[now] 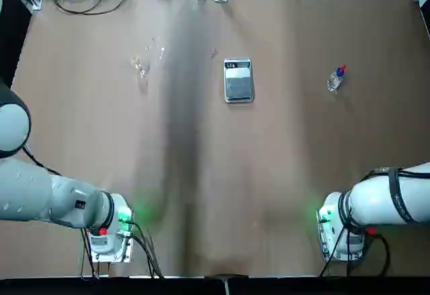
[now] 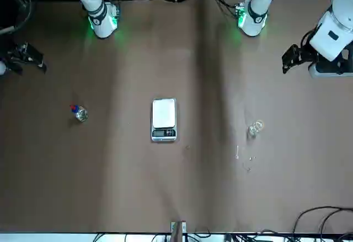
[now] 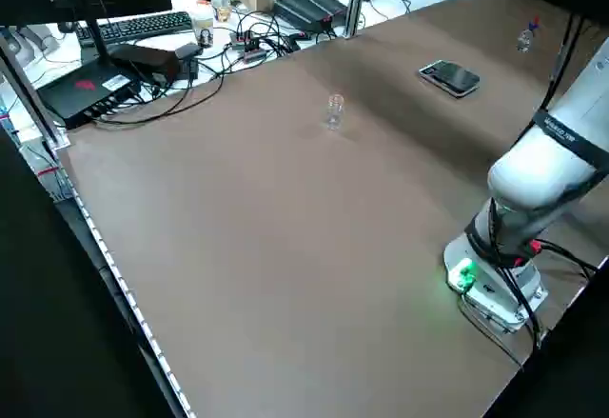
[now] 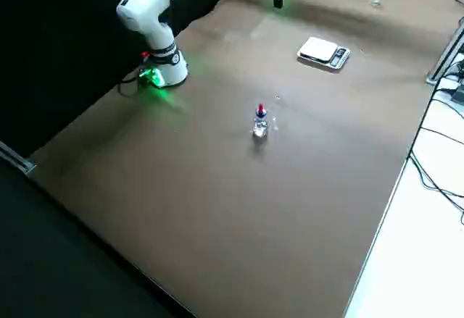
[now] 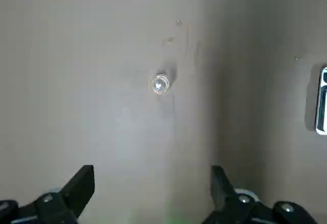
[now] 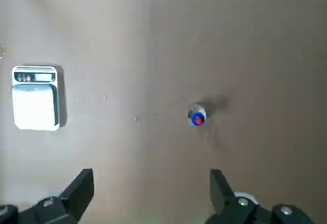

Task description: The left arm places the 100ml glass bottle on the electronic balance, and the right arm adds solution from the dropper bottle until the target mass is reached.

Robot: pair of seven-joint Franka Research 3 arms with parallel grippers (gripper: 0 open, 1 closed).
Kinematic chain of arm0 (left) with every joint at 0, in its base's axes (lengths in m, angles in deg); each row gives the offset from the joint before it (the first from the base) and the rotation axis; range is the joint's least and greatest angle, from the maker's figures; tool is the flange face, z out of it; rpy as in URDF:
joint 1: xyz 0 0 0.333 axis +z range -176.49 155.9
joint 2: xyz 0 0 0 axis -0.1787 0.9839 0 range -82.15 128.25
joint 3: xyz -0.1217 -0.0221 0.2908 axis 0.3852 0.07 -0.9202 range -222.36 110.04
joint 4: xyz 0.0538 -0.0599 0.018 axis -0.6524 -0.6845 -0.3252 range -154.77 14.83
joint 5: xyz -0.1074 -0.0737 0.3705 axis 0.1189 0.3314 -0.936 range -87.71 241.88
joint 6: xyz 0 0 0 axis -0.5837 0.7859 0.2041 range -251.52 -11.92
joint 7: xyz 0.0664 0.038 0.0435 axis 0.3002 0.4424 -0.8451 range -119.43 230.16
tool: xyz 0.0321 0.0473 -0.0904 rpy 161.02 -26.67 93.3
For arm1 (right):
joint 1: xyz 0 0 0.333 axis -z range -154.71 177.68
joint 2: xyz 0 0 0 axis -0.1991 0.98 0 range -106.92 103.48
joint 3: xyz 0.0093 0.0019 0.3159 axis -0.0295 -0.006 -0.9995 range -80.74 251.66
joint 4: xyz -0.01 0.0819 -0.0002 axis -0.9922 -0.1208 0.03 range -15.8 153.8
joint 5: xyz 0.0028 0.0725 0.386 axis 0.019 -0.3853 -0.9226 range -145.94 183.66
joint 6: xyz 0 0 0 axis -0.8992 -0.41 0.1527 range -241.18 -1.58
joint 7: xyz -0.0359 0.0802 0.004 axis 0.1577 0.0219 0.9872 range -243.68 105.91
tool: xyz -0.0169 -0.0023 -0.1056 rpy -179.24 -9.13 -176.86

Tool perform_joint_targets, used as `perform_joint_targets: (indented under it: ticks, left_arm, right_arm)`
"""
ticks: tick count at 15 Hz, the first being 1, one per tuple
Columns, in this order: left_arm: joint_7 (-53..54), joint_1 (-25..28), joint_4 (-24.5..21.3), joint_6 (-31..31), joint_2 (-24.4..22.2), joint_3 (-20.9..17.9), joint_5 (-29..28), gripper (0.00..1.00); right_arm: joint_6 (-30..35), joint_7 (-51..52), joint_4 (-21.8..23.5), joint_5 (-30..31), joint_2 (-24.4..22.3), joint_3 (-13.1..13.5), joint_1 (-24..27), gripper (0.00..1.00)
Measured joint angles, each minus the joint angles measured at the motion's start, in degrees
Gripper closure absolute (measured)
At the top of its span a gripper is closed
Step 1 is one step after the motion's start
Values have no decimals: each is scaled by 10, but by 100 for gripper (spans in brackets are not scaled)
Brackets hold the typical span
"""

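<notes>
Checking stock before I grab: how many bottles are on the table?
2: the glass bottle, left of the electronic balance, and the dropper bottle, right of it.

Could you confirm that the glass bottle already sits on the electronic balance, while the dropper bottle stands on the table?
Not quite: the top view shows the glass bottle on the table, apart from the electronic balance. The dropper bottle does stand on the table.

Top and front views face oppositely over one table; wrist views look down, seemingly nearer.
</notes>
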Motion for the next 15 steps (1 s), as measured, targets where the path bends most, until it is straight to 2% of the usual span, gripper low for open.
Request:
perform_joint_targets:
  ticks: [6, 9, 12, 15]
  left_arm:
    - [4, 2, -4, 0, 8, -5, 0, 0]
    - [4, 3, -13, -9, 46, -6, 0, 0]
    - [4, 12, -43, -92, 115, -6, 0, 0]
    - [4, 17, -105, -211, 164, -6, 0, 0]
  right_arm:
    - [-9, 0, 18, 1, -3, 2, 0, 0]
    - [-42, -2, 42, 3, -3, 4, 3, 0]
    - [-114, -3, 106, 5, -2, 5, 35, 0]
    - [-141, -1, 137, 5, 2, 8, 58, 3]
